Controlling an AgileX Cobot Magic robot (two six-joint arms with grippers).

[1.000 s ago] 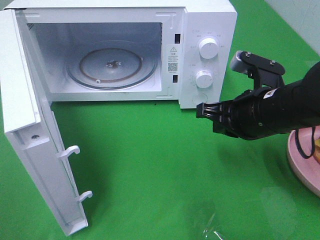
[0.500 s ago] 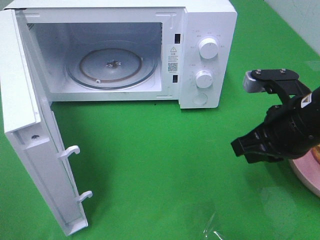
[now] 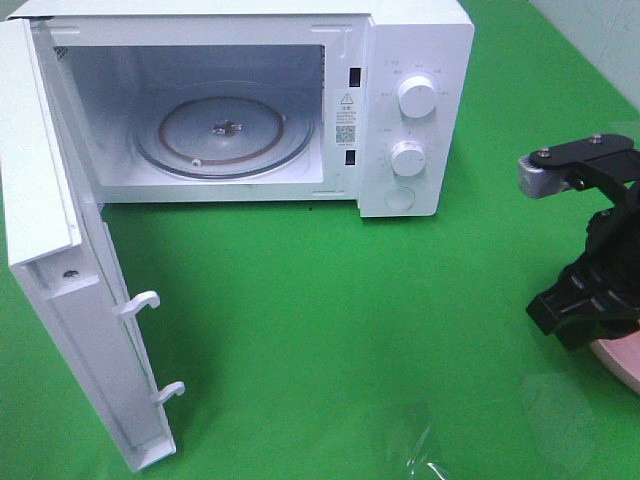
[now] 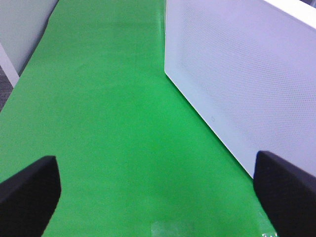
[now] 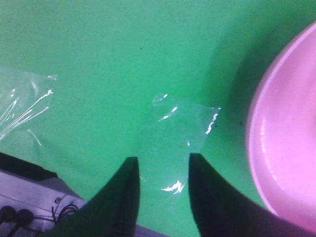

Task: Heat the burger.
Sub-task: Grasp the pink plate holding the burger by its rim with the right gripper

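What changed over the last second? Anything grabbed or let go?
The right gripper swung away from the microwave control panel, rightward and nearer the camera, to the pink plate at the right edge of the high view. Its jaws have parted and nothing is between them. Unchanged: microwave door open, turntable bare, left gripper open.

A robot test bench dressed as a kitchen corner, not a real home: the tabletop is covered in bright green cloth (image 3: 330,320) with patches of clear tape (image 5: 177,143) stuck on it. A white microwave (image 3: 415,60) stands open, a pink plate (image 5: 286,148) lies nearby, and a black robot arm (image 3: 612,250) reaches in.
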